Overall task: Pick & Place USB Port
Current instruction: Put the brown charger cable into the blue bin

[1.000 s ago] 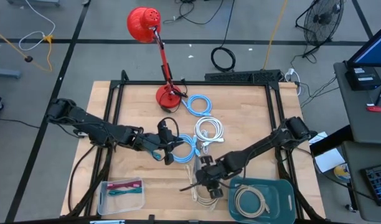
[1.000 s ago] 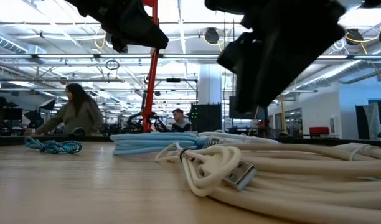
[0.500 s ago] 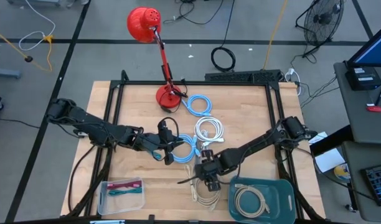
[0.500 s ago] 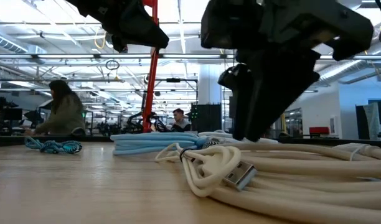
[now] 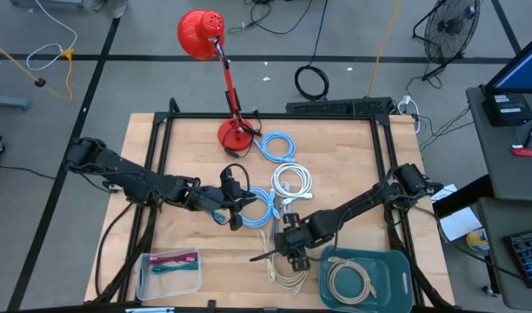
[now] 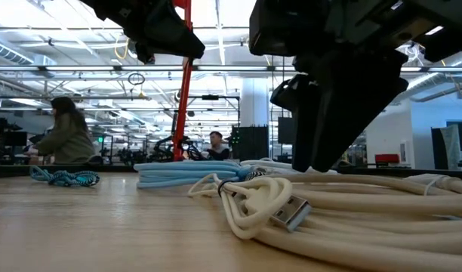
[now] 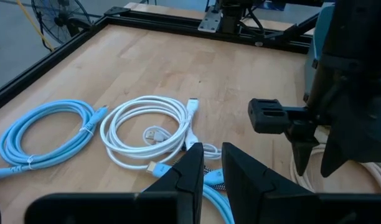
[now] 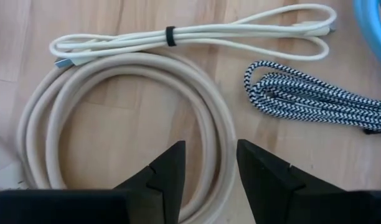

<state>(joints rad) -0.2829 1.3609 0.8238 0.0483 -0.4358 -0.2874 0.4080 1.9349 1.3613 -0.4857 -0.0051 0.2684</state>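
We saw the right gripper [image 8: 206, 163] had dropped a little, fingers spread, empty, over the cream cable coil [image 8: 125, 118].

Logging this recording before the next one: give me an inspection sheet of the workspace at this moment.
Surface: wooden table in a black frame.
Job's things: cream cable coil and thin bundled cream cable lie under the right gripper; another cream coil sits in the teal bin; clear tray holds a teal cable.
Clutter: red desk lamp at the table's far edge.
Grippers: right gripper open, above the cream coil, holding nothing; left gripper narrowly parted, empty, near the light blue cable.
Cables: white coil, braided black-and-white cable.
Surroundings: people in the room behind; fan on the floor.
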